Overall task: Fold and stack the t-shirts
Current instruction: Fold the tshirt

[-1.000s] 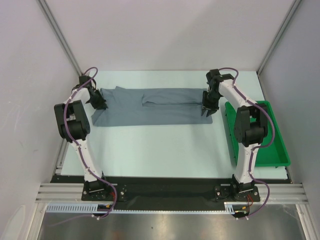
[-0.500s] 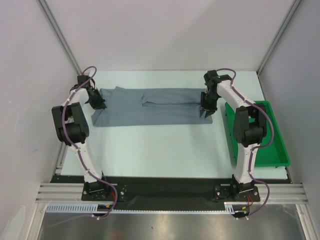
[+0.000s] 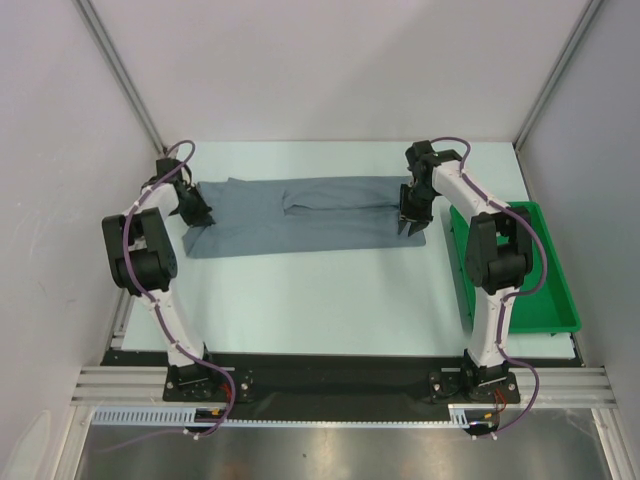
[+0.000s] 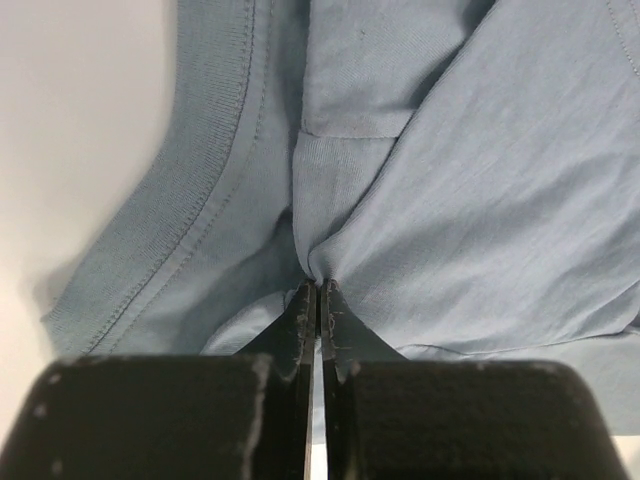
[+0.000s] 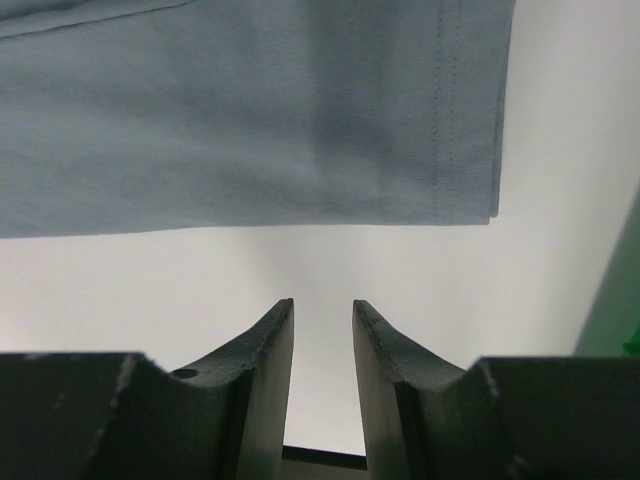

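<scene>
left end effector [image 4: 318, 287] pinching t-shirt [image 3: 300, 222] (collar); right end effector [image 5: 323, 305] low, parted

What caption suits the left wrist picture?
Left hand shut on a fold of the slate blue-grey cloth t-shirt.

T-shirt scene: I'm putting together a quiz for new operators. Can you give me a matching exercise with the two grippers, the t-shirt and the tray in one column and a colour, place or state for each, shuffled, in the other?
Column one:
1. left gripper
2. right gripper
3. t-shirt
4. tray

Column two:
A. green, at the right edge of the table
B. shut, pinching cloth
C. open, holding nothing
D. blue-grey, lying across the far part of the table

Pairs: 1-B, 2-C, 3-D, 4-A
</scene>
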